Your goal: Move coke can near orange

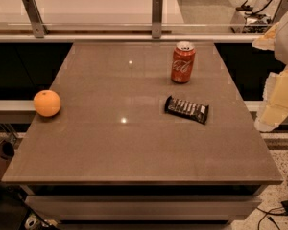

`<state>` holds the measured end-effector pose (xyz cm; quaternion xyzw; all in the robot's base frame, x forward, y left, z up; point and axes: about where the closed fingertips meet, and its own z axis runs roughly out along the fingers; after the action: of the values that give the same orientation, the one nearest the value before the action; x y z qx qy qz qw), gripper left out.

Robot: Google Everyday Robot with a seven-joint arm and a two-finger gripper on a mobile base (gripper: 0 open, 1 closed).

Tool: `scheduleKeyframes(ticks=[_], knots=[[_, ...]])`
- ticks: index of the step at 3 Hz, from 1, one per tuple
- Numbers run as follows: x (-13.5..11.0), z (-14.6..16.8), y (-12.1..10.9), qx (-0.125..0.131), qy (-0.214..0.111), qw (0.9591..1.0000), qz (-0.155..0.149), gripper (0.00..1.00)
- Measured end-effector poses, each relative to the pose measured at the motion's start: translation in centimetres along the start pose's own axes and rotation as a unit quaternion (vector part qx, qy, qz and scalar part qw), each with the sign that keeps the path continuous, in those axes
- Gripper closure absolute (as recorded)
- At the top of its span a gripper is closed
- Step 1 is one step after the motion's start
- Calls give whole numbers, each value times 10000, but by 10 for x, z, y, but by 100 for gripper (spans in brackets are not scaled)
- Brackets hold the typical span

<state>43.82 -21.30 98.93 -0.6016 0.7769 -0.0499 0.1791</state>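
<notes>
The coke can [183, 62] stands upright at the back right of the brown table [110, 147]. It is red with a white script logo and a silver top. The orange [47, 103] sits at the table's left edge, far from the can. My gripper [272, 110] hangs off the right side of the table, pale cream in colour. It is to the right of the can and a little nearer than it, and touches nothing.
A flat dark candy bar wrapper [186, 109] lies in front of the can, right of the table's middle. A glass railing with metal posts [157, 16] runs behind the table. Cables [283, 210] lie on the floor at the lower right.
</notes>
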Motion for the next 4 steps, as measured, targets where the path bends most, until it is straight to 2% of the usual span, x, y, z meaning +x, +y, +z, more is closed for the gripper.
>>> scheduleKeyframes(ticks=[1, 2, 3, 4], knots=[[0, -1, 0, 20, -15, 10000, 5, 0], [-1, 3, -9, 163, -334, 9992, 136, 0], [-2, 17, -34, 416, -1124, 9920, 400, 0], [-8, 34, -58, 545, -1805, 9803, 594, 0]])
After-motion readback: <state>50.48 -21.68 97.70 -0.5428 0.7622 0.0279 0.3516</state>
